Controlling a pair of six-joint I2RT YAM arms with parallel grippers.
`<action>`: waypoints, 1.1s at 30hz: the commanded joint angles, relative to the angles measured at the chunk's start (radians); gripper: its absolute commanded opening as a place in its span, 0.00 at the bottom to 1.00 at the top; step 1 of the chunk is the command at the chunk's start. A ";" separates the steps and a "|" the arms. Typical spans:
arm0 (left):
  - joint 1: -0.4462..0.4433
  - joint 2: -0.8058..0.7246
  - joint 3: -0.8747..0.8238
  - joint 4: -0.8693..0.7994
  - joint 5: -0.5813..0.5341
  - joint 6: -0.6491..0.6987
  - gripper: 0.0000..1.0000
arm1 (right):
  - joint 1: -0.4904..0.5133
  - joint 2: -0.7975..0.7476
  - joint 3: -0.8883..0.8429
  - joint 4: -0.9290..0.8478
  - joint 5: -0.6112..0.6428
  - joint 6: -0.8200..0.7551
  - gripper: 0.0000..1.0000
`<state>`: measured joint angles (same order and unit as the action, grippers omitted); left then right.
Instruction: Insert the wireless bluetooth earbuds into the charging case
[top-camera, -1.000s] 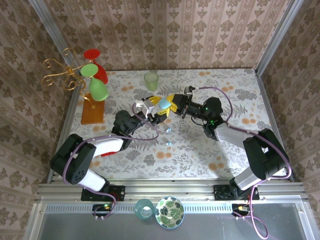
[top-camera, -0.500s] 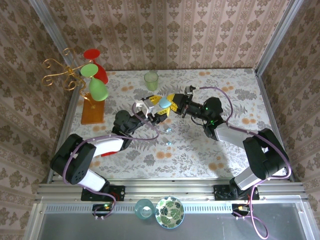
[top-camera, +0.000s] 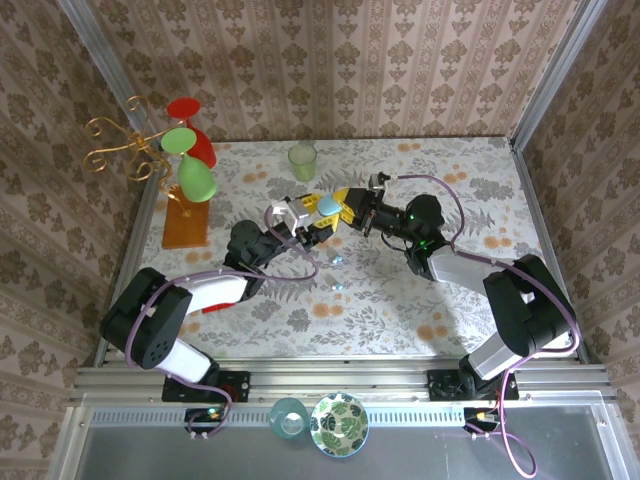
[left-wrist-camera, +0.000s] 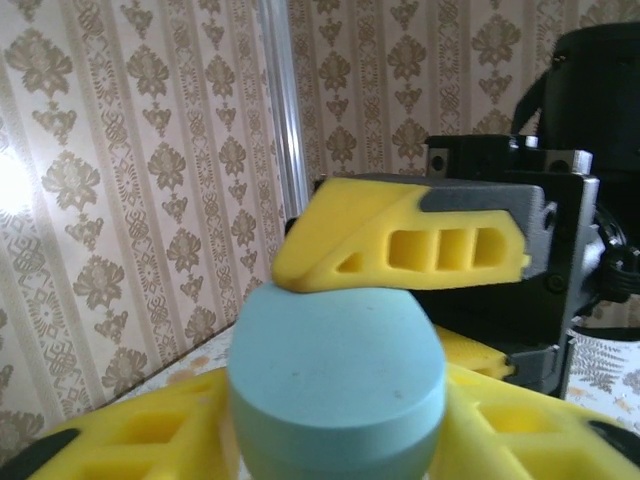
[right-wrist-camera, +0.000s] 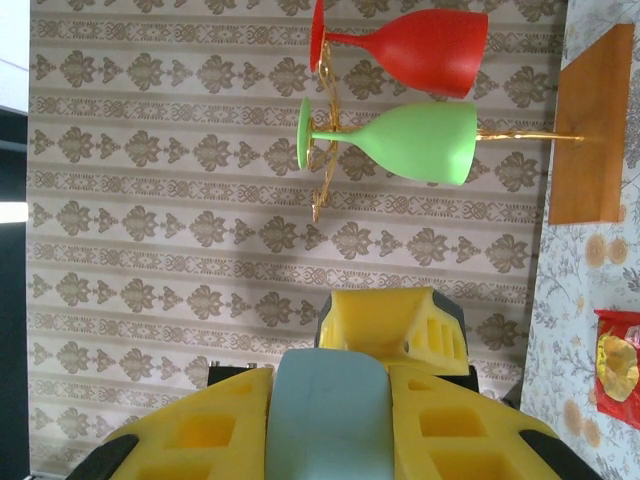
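Centrally, smooth matte light-blue pebble-shaped case, gripped by yellow cut-out plastic jaws of left gripper and right gripper alike; floral-patterned tabletop, damask-papered walls.

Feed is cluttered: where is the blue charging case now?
In the top view the blue charging case sits pinched between the left gripper and the right gripper at mid-table, a little nearer the arms than the green cup.
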<state>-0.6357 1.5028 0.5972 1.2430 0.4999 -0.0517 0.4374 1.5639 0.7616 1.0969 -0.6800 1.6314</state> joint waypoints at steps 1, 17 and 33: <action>-0.009 -0.012 0.038 0.041 0.020 0.003 0.41 | 0.006 -0.001 0.018 0.032 0.016 0.008 0.17; 0.024 -0.046 0.004 -0.038 0.072 -0.015 0.24 | -0.031 -0.077 -0.013 -0.085 0.042 -0.166 0.71; 0.107 -0.096 0.015 -0.122 0.504 -0.262 0.24 | 0.025 -0.478 0.099 -0.999 0.145 -1.399 0.85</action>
<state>-0.5293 1.3979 0.5980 1.0470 0.9020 -0.2169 0.4366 1.1069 0.8242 0.2569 -0.5514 0.5087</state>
